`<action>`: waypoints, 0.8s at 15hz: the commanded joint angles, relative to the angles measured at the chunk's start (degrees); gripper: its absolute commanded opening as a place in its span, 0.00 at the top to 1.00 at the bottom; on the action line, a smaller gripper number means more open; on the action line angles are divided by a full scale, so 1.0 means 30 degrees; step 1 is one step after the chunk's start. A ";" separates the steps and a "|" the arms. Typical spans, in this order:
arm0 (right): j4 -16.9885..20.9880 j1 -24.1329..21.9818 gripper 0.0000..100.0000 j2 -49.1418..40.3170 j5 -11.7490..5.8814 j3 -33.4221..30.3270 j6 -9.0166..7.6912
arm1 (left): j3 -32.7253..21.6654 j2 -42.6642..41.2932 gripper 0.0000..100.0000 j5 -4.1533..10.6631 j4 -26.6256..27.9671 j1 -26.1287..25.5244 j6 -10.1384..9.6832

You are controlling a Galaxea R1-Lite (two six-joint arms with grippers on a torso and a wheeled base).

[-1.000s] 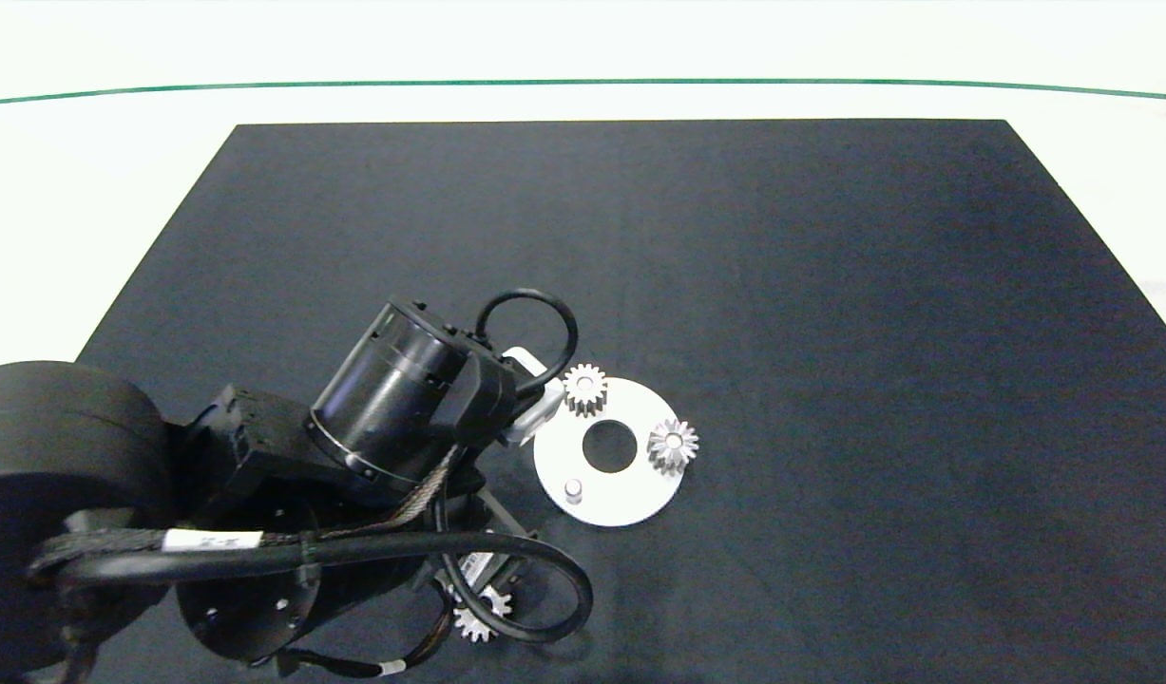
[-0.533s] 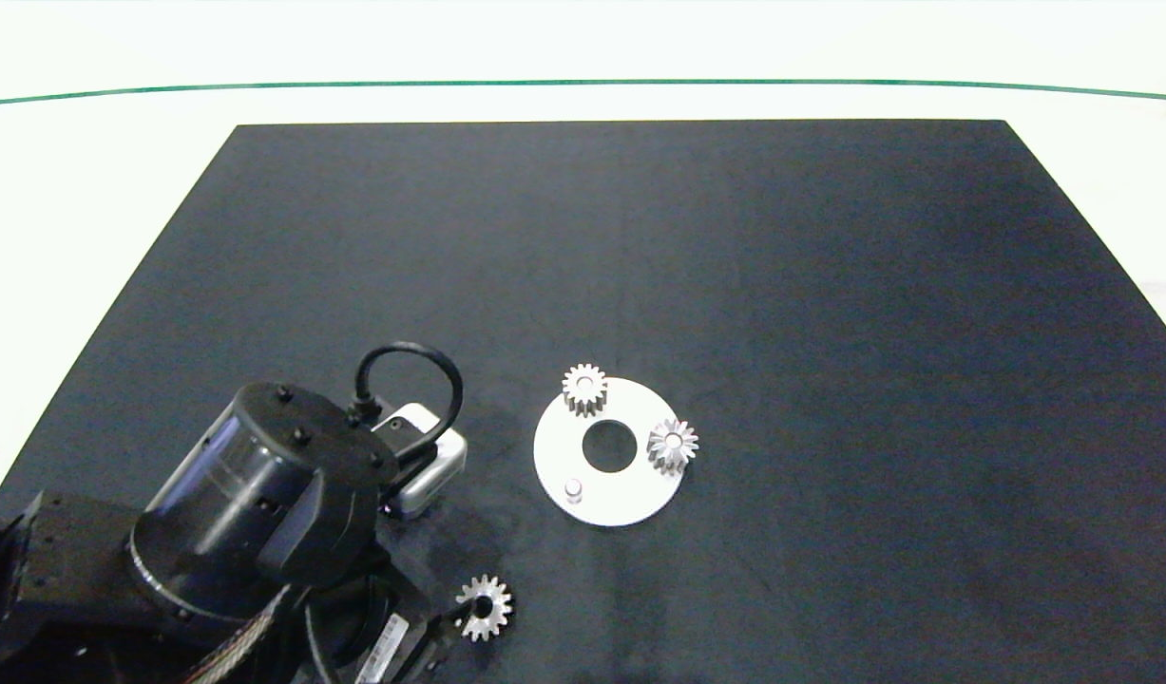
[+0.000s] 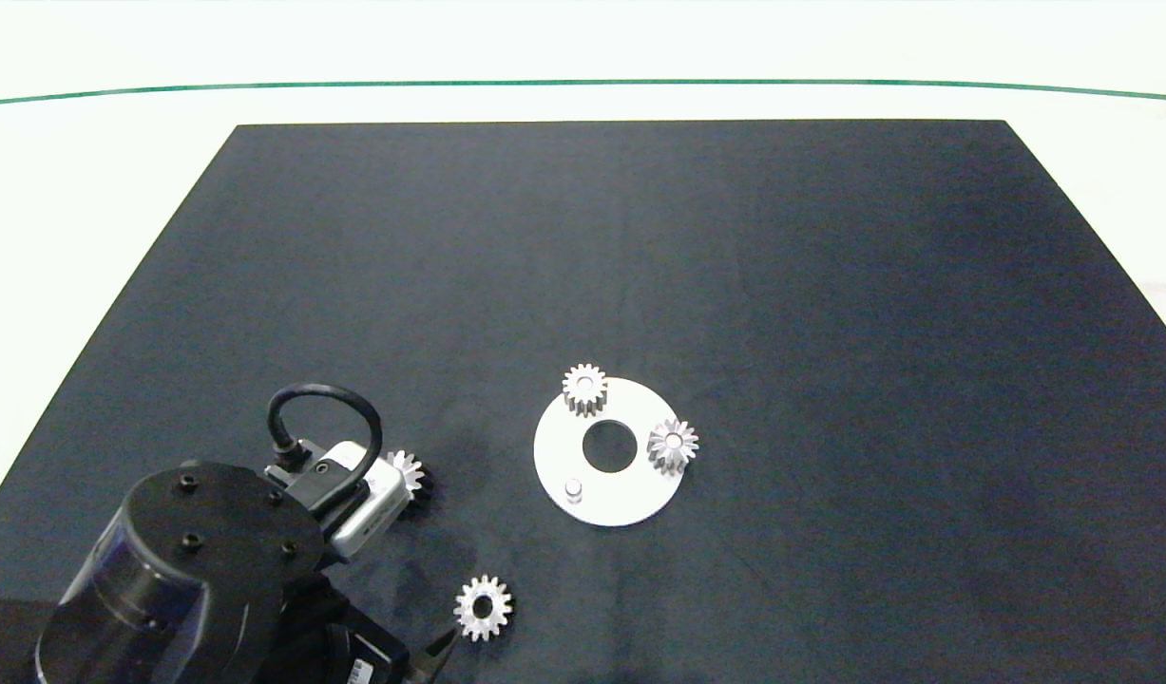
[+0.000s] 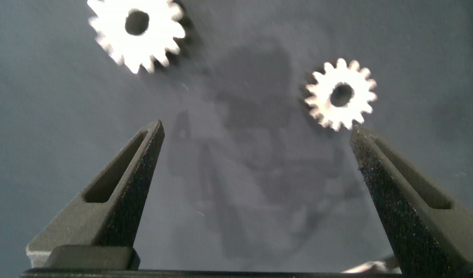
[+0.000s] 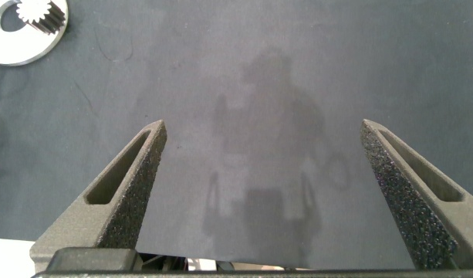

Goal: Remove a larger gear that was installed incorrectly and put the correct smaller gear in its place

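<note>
Black matting covers the table [image 3: 640, 237]. I count four gears and one white disc [image 3: 583, 503]. My left tool [image 4: 255, 166], at seven o'clock, hangs open and empty above the mat; the larger gear [image 3: 410, 471] lies beside it, and the smaller gear [image 3: 483, 607] at six. Two gears [image 3: 584, 388] [image 3: 673, 445] sit on the disc beside one bare peg [image 3: 573, 488]. My right tool [image 5: 263, 166] is open, empty, over bare mat.
</note>
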 commanded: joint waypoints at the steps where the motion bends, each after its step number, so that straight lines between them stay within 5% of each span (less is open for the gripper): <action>1: 0.0029 -0.0005 0.00 -0.0055 0.0019 0.0129 -0.0009 | 0.0223 0.0050 0.00 0.0076 0.0015 -0.1503 -0.1666; 4: 0.0029 -0.0005 0.00 -0.0143 -0.0010 0.0158 -0.0009 | 0.0692 0.0430 0.00 0.0193 -0.0688 -0.2235 -0.2457; 6: 0.0029 -0.0034 0.00 -0.0260 -0.0010 0.0334 -0.0009 | 0.1161 0.0782 0.00 0.0252 -0.2153 -0.2587 -0.2398; 10: 0.0029 -0.0034 0.00 -0.0378 -0.0040 0.0363 -0.0009 | 0.2303 0.3096 0.00 0.2156 -0.5405 -0.3642 -0.2310; 12: 0.0029 -0.0034 0.00 -0.0407 -0.0069 0.0305 -0.0009 | 0.2303 0.3624 0.00 0.2186 -0.5991 -0.3525 -0.1695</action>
